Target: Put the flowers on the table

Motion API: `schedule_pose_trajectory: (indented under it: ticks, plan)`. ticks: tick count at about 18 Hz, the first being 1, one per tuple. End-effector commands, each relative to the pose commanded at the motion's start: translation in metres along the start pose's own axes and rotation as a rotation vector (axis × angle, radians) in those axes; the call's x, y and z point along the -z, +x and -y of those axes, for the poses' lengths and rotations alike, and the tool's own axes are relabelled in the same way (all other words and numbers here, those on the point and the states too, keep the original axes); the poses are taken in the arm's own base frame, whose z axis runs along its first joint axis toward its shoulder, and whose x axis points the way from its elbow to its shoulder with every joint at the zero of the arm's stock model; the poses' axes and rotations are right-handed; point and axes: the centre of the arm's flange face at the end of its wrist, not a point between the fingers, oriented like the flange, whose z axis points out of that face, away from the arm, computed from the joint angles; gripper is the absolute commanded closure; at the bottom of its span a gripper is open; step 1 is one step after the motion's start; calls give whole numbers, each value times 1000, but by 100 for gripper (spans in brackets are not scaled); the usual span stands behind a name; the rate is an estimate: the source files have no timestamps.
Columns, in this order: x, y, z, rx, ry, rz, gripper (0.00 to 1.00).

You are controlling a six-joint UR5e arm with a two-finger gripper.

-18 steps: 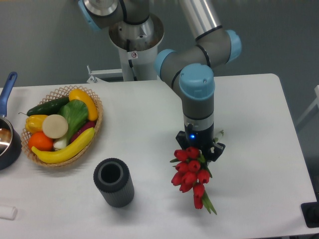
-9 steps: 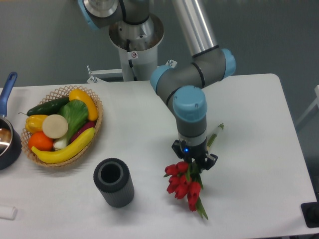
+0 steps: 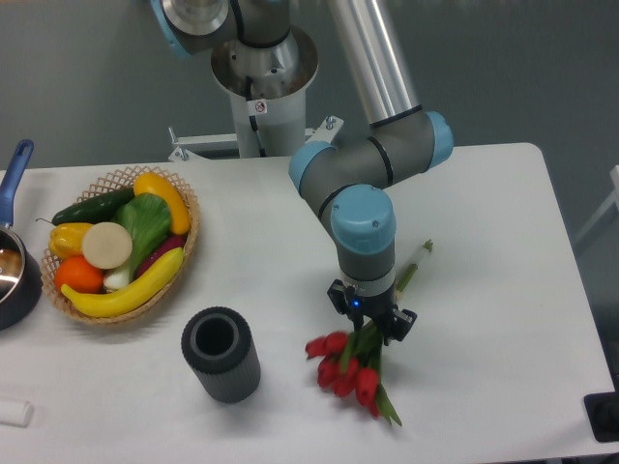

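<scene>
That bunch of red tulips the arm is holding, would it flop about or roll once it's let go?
The flowers probably flop a little: heads splay unevenly below the gripper. Rolling seems unlikely, since the stems and leaves lie long across the table. Likely light.

Surface: white table (image 3: 503, 213), rounded corners, matte.
Left edge: dark pot (image 3: 14, 280) with blue handle, partly out of view.
Left: wicker basket (image 3: 190, 253) of produce.
Front centre: dark grey ribbed cylinder (image 3: 221, 355), upright, open top.
Front right of centre: flowers (image 3: 346, 370), red tulips; whether they touch the top cannot be told.
Front left corner: small white object (image 3: 14, 413).
Front right corner: black object (image 3: 604, 416) at the edge.
</scene>
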Motion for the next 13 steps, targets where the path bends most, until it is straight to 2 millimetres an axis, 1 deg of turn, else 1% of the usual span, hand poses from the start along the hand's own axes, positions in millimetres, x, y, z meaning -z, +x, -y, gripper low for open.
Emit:
schedule_pose_trajectory:
  ticks: [2, 5, 7, 9, 10, 12, 13]
  plan:
    - [24, -3, -2, 6, 17, 32, 0]
    - [59, -14, -6, 18, 42, 81, 0]
    - [79, -27, -20, 13, 43, 99, 0]
    - [100, -33, -26, -33, 34, 90, 0]
    - [112, -40, -32, -48, 23, 81, 0]
    - [141, -48, -51, -89, 6, 55, 0]
    - [152, -53, -62, -115, 5, 35, 0]
